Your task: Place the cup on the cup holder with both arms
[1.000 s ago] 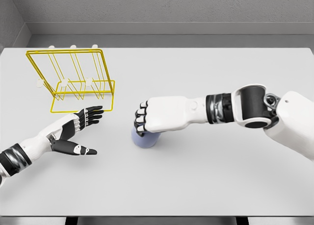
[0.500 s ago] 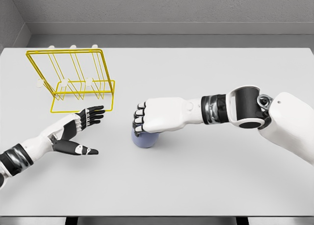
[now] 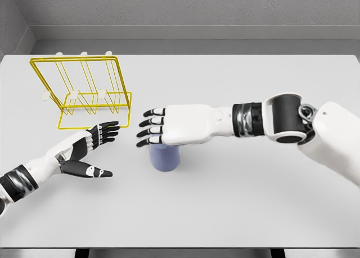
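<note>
My right hand (image 3: pixel 169 129) hovers with fingers spread flat, gripping nothing, just above the upright blue cup (image 3: pixel 165 157) mid-table, while my open, empty left hand (image 3: pixel 84 151) waits leftward, nearer the yellow wire cup holder (image 3: pixel 84 92).

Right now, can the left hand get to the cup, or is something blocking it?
Probably yes. The left hand lies open on the cup's left with only bare table between them. The right hand hovers open above the cup, leaving its left side free.
</note>
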You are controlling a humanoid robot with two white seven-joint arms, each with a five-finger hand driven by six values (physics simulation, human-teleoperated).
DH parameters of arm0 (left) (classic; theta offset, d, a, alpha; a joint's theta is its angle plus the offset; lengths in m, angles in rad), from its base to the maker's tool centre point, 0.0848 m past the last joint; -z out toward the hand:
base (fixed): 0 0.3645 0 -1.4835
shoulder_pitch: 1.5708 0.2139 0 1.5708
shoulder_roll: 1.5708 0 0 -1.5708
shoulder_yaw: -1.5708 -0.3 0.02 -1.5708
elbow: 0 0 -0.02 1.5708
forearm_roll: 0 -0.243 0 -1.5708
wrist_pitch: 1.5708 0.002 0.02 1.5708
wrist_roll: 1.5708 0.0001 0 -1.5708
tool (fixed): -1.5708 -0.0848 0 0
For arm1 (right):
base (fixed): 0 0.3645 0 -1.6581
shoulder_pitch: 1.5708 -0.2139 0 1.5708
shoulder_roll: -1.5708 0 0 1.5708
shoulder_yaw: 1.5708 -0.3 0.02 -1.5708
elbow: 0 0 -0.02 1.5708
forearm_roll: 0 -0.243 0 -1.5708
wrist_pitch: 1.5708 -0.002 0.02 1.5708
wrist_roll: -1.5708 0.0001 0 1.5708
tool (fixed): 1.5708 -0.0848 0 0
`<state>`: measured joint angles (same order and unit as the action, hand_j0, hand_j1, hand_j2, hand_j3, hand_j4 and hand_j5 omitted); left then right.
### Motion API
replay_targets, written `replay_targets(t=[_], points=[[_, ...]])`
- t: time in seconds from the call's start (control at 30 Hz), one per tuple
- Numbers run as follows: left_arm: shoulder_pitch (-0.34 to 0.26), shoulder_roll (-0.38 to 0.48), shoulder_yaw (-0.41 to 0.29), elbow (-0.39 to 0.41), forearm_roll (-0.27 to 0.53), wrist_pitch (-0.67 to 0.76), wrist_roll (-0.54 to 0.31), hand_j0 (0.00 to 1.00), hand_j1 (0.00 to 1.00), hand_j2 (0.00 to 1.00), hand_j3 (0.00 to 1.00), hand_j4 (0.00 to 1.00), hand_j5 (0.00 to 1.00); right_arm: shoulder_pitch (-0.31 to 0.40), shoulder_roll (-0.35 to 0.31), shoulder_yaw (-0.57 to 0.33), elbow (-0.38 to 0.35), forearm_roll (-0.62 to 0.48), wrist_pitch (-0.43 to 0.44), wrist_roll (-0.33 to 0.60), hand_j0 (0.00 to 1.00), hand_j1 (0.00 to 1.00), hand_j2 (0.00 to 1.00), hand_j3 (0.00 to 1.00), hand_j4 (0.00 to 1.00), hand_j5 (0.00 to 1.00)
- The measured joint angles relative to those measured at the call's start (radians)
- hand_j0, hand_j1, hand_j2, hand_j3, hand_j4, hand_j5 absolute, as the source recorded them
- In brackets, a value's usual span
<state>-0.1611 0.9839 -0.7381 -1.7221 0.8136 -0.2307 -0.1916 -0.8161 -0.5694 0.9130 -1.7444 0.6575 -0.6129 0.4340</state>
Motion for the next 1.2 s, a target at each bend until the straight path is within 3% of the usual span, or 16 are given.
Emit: replay_targets(t=[0.33, 0.43, 0.5, 0.67, 0.77, 0.9, 1.2], points=[[-0.021, -0.014, 0.000, 0.016, 0.000, -0.001, 0.000, 1.00, 1.00, 1.00, 1.00, 1.00, 1.00, 0.025, -0.061, -0.154, 0.000, -0.027, 0.000, 0.000, 1.00, 1.00, 1.00, 1.00, 1.00, 1.00], [-0.038, -0.029, -0.002, 0.022, -0.001, 0.000, 0.000, 1.00, 1.00, 1.00, 1.00, 1.00, 1.00, 0.080, -0.105, -0.263, 0.036, -0.101, 0.000, 0.001, 1.00, 1.00, 1.00, 1.00, 1.00, 1.00], [-0.054, -0.044, -0.005, 0.025, -0.002, 0.001, 0.000, 1.00, 1.00, 1.00, 1.00, 1.00, 1.00, 0.162, -0.125, -0.335, 0.065, -0.136, -0.001, 0.001, 1.00, 1.00, 1.00, 1.00, 1.00, 1.00], [-0.135, -0.093, -0.060, 0.055, -0.012, 0.003, 0.000, 1.00, 1.00, 1.00, 1.00, 1.00, 1.00, 0.273, -0.186, -0.516, 0.102, -0.243, -0.001, 0.001, 1.00, 1.00, 1.00, 1.00, 1.00, 1.00], [-0.175, -0.127, -0.098, 0.082, -0.016, 0.004, 0.000, 1.00, 1.00, 1.00, 1.00, 1.00, 1.00, 0.328, -0.219, -0.554, 0.130, -0.309, 0.000, 0.000, 1.00, 1.00, 1.00, 1.00, 1.00, 1.00], [-0.206, -0.162, -0.135, 0.111, -0.018, 0.019, 0.001, 1.00, 1.00, 1.00, 1.00, 1.00, 1.00, 0.396, -0.223, -0.617, 0.221, -0.367, -0.001, 0.000, 1.00, 1.00, 1.00, 1.00, 1.00, 1.00], [-0.207, -0.194, -0.153, 0.117, 0.004, 0.055, 0.002, 1.00, 1.00, 1.00, 1.00, 1.00, 1.00, 0.500, -0.192, -0.742, 0.300, -0.387, -0.001, 0.002, 1.00, 1.00, 1.00, 1.00, 1.00, 1.00]])
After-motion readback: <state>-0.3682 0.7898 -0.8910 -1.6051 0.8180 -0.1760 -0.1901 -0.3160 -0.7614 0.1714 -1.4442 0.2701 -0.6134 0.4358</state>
